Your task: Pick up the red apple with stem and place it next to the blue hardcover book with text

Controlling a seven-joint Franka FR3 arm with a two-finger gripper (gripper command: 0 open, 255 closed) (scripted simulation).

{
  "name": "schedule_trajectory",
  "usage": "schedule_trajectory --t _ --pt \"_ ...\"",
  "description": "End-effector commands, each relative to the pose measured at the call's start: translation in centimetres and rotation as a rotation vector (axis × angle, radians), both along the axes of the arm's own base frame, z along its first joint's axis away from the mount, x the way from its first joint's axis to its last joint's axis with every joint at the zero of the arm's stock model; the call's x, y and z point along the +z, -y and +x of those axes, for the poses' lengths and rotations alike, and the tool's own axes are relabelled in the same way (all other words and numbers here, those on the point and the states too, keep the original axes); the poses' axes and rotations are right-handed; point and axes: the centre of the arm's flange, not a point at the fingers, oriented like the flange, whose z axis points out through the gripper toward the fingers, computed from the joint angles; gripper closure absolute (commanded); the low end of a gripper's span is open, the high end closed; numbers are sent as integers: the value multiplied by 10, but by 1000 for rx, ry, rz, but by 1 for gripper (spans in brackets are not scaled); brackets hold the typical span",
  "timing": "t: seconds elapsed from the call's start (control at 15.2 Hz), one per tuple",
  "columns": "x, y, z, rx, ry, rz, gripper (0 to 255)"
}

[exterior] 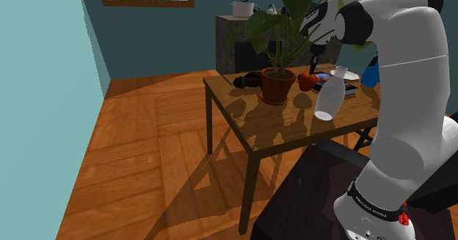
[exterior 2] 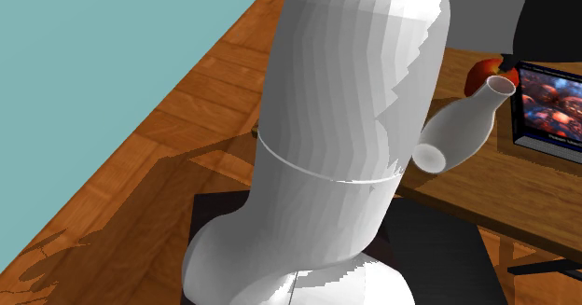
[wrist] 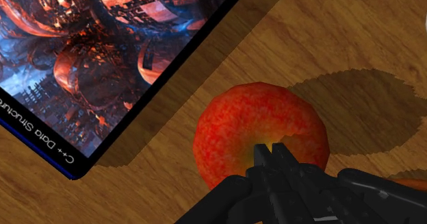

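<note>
Apple: round, mottled red-orange skin, yellowish near its middle; lay on the wooden table just beside the book. Pincer: fingertips met, closed over the apple.

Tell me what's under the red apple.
Wooden table top shows around the red apple, which sits beside the book. The spot directly beneath is covered by the apple itself, and the shut gripper hides part of it.

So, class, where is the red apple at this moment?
In the shoulder view the apple sits on the wooden table between the plant pot and the white vase; the wrist view shows it beside the book.
</note>
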Motion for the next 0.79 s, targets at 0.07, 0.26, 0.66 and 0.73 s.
schedule_trajectory --t 0.07,0.26,0.66,0.73 --pt "0 0 0 0 0 0 0" --pt "0 0 0 0 0 0 0" --pt "50 -4 0 0 0 0 0" --pt "50 -4 0 0 0 0 0"
